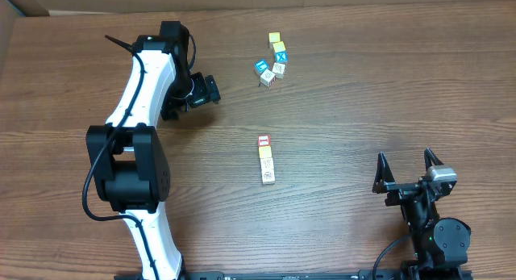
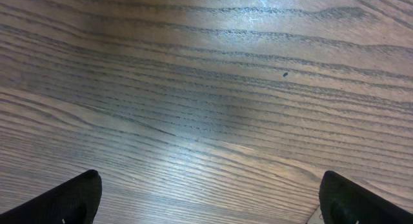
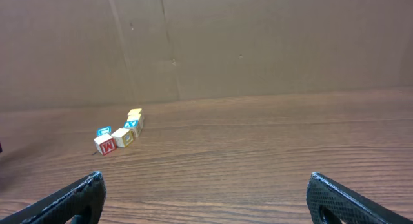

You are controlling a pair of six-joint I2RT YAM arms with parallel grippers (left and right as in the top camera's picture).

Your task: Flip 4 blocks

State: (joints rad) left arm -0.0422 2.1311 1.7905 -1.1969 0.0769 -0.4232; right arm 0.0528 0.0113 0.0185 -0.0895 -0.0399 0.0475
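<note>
While both arms sit off to the sides, the four blocks (image 1: 266, 159) are lined up in a short row around the middle of the table (image 1: 363, 86), touching end to end. The red-and-white one (image 1: 263, 140) is at the far end and the paler ones come after it; their prints are too small for me to read from overhead, tbh. The left gripper (image 2: 210, 201) hangs over plain wood to the left of the row, fingers spread wide. The right gripper (image 1: 405, 169) is near the front right, also spread wide, gripping nothing. Farther back there's a loose cluster of other cubes (image 1: 274, 58), some blue or yellow, well apart from the row.
</note>
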